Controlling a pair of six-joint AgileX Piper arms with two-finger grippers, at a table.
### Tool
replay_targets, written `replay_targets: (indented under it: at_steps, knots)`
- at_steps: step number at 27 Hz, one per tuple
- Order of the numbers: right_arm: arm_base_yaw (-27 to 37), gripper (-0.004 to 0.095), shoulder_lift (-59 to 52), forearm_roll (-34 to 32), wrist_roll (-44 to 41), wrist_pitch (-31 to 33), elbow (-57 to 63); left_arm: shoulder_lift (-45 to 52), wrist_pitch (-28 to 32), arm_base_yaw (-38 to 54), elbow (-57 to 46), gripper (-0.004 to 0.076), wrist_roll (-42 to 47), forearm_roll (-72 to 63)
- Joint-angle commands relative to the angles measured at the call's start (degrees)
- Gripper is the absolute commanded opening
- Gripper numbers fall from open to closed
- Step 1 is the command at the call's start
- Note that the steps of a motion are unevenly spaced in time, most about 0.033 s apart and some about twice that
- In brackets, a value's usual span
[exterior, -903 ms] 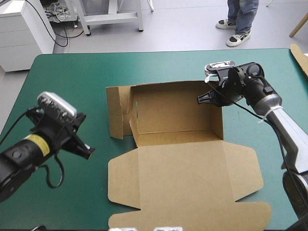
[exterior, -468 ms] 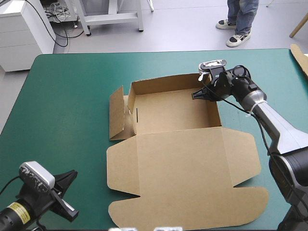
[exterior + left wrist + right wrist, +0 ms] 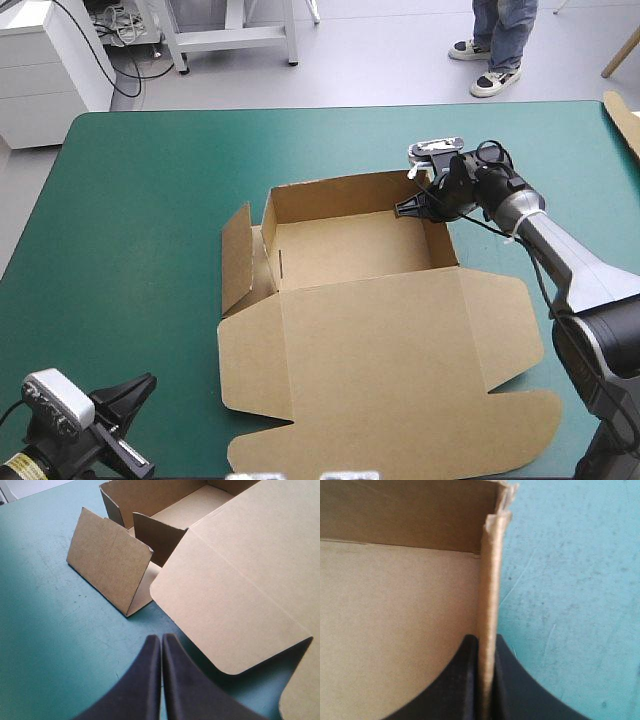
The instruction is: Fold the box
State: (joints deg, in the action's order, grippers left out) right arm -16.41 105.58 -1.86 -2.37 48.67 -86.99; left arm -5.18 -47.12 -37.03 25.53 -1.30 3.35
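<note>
The brown box (image 3: 350,240) lies mid-table as an open tray with its back and right walls raised. Its wide lid (image 3: 385,370) rests flat toward the table's front edge. At the tray's left end a loose side flap (image 3: 236,258) stands tilted, seen close in the left wrist view as the flap (image 3: 107,560). My right gripper (image 3: 412,205) is at the tray's far right corner, and in its own view the right gripper (image 3: 487,640) is shut on the thin right wall (image 3: 489,575). My left gripper (image 3: 140,388) sits near the front left corner, clear of the box, and the left gripper (image 3: 161,647) is shut on nothing.
A strip of more brown board (image 3: 625,118) pokes in at the table's far right edge. Bare teal-green cover (image 3: 130,220) stretches left of the box. The lid's rounded corner (image 3: 225,665) lies just ahead of my left gripper.
My left arm has pulled back from the table's left middle to its front left corner. My right gripper still holds the right wall, and the box shifted slightly.
</note>
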Motion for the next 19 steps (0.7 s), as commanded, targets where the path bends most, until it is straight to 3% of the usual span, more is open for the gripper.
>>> replay_targets:
  at_steps: [1, 5, 9, 19]
  knots:
    - [-0.4, 0.007, -1.3, -0.4, 1.9, 5.2, -1.8, -0.7, 4.4, -0.3, 1.2, -0.0008, 0.2, -0.6]
    - [-0.4, 0.028, -1.3, -0.4, 1.9, 9.4, -6.7, -0.7, 4.4, -0.3, 1.2, -0.0008, 0.2, -0.7]
    - [-0.4, 0.0458, -1.3, -1.6, 1.9, 18.2, -13.8, -0.7, 4.4, -0.3, 1.2, -0.0008, 0.2, -0.7]
    - [-0.4, 0.048, -12.2, -0.3, 1.6, 18.3, -16.9, -0.7, 4.4, -0.3, 1.2, -0.0008, 0.2, -0.7]
